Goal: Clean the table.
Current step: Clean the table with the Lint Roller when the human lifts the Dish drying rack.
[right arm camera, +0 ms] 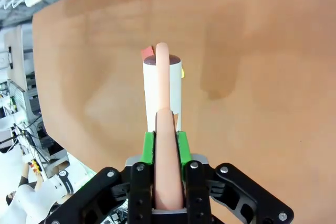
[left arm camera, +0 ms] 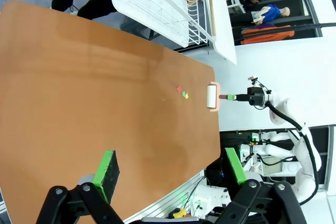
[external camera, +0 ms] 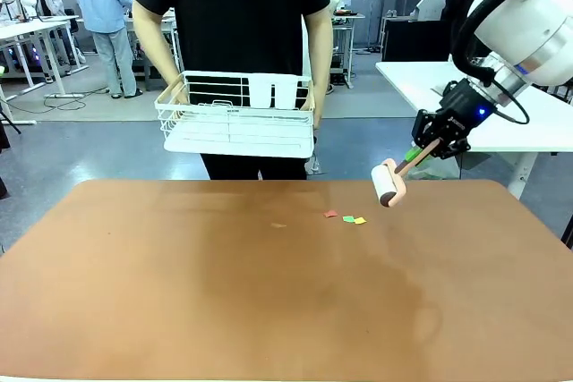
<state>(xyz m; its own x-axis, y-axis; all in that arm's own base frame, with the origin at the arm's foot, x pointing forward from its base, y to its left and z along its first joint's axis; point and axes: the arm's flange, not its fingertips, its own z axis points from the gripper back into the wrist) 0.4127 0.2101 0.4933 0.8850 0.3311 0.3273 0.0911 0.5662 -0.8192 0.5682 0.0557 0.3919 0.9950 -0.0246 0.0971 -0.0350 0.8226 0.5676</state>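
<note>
The terracotta table (external camera: pixel 179 292) carries small paper scraps, red, green and yellow (external camera: pixel 346 217), right of its middle near the far edge. My right gripper (external camera: pixel 428 151) is shut on the pink handle of a lint roller (external camera: pixel 389 183), whose white roll hangs just above the table's far right, a short way right of the scraps. The right wrist view looks down the roller (right arm camera: pixel 163 93) between the green pads (right arm camera: pixel 148 148), with a red scrap (right arm camera: pixel 147 53) just past the roll. My left gripper (left arm camera: pixel 170 174) is open, high above the table (left arm camera: pixel 94 93), holding nothing.
A person stands at the far edge holding a white wire rack (external camera: pixel 237 118) in both hands above the table. A white-topped desk (external camera: pixel 474 100) stands behind my right arm. A faint tan speck (external camera: pixel 278 224) lies left of the scraps.
</note>
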